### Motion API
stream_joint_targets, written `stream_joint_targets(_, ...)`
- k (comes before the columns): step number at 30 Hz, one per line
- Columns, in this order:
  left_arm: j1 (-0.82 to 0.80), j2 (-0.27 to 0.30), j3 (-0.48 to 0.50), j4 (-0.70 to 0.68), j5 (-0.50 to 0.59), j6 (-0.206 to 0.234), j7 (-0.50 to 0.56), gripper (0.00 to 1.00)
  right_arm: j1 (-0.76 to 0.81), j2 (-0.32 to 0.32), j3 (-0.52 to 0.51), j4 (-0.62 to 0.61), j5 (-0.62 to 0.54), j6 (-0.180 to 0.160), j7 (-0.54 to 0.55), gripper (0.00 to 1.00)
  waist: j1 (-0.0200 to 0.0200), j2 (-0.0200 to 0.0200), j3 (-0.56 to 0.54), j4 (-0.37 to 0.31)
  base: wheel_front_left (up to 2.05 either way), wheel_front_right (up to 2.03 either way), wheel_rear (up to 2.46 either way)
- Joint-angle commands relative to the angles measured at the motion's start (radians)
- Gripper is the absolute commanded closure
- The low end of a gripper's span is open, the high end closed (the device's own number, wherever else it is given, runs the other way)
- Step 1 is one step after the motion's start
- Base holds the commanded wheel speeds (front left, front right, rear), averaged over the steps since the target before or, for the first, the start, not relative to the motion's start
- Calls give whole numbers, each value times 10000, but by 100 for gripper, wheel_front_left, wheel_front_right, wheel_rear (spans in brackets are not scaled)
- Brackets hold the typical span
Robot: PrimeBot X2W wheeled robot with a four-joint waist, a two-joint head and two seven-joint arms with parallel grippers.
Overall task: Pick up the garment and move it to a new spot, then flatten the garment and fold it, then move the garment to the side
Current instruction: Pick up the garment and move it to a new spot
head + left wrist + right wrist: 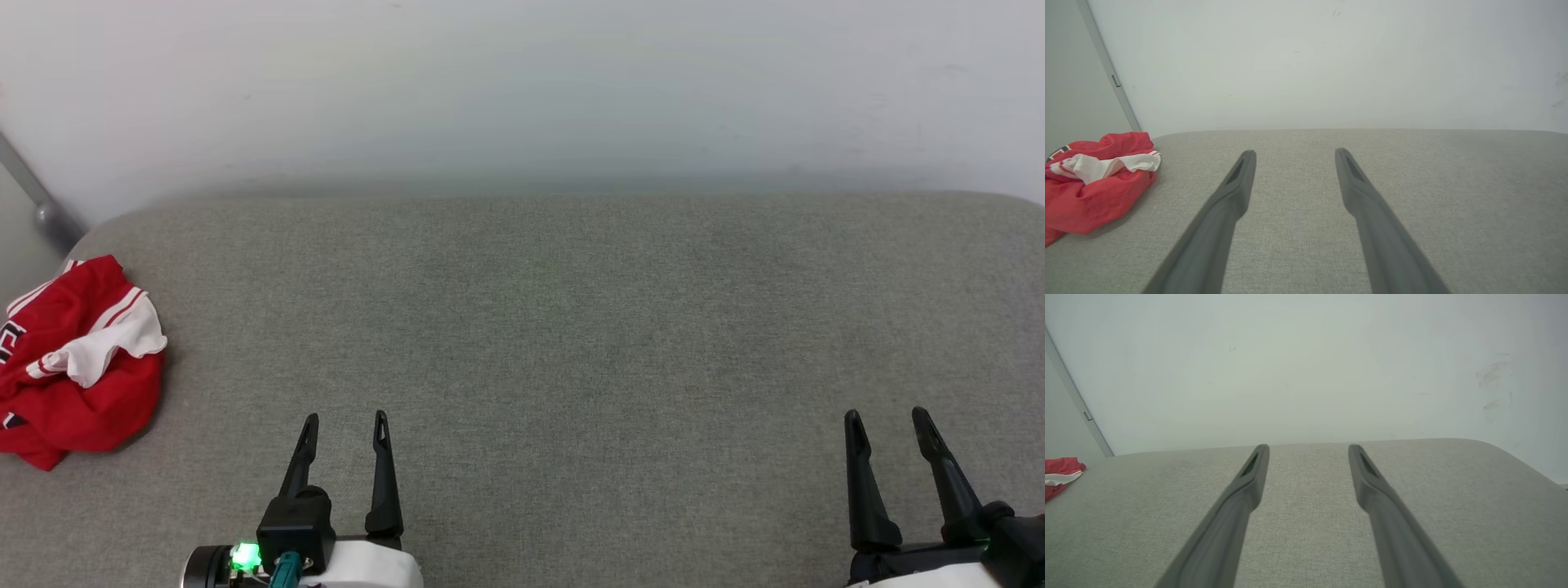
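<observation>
The garment [77,363] is a crumpled red jersey with a white sleeve and striped trim, heaped at the far left of the grey cushioned surface [555,327]. It appears again at the left of the left wrist view [1094,183] and as a small red patch at the left edge of the right wrist view [1061,473]. My left gripper [344,425] stands open near the front edge, to the right of the garment and apart from it, with nothing between its fingers. Far off at the lower right, my right gripper [887,418] is open and empty too.
A pale wall [522,90] rises behind the surface. A grey metal bar [37,200] slants down at the back left corner, just beyond the garment. The surface's rounded back edge runs across the head view.
</observation>
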Motion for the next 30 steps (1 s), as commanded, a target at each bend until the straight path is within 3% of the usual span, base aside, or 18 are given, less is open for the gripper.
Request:
stream_joint_targets(1, 65, -10, 0, 16, 14, -34, -31, 0, 61, 9, 19, 23, 43, -3, -25, 0, 0, 0, 5, 0, 0, 0, 0)
stream_joint_targets(17, -103, -9, 14, 153, 99, -4, -30, 0, 81, 9, 45, 33, -12, -3, -25, 0, 0, 0, 25, 290, 0, 0, 0)
stream_joint_targets(30, -214, -8, 111, 122, 52, 154, -30, 0, 103, 11, 41, -137, -106, -3, -23, 0, 0, 0, 137, 1602, 0, 0, 0)
